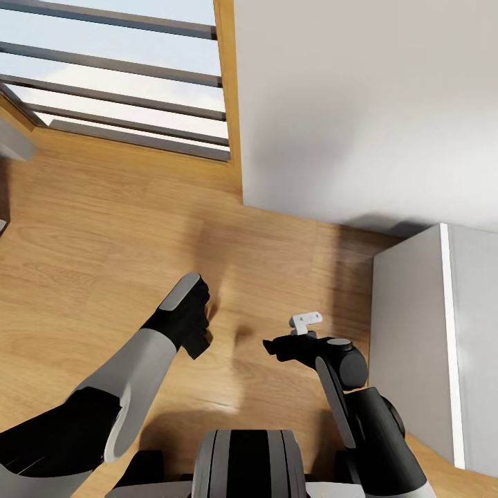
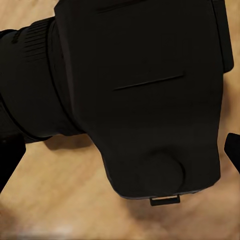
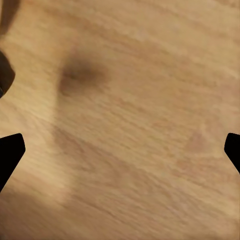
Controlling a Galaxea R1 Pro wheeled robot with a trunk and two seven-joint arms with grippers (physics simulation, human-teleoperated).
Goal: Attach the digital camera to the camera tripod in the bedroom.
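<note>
The digital camera (image 2: 150, 100) shows black and very close in the left wrist view, its lens barrel to one side, with the wood floor behind it. My left gripper (image 1: 197, 332) is open over it; its dark fingertips (image 2: 10, 160) show at both edges of that view. In the head view the left gripper hovers over the floor at centre left. My right gripper (image 1: 273, 346) is open and holds nothing, with bare floor between its fingertips (image 3: 10, 155). The camera tripod is out of view.
A wood-framed window (image 1: 111, 69) with dark bars fills the upper left. A light grey wall (image 1: 366, 104) stands ahead on the right. A white cabinet (image 1: 415, 332) is close to the right arm. Wood plank floor (image 1: 104, 228) stretches ahead and to the left.
</note>
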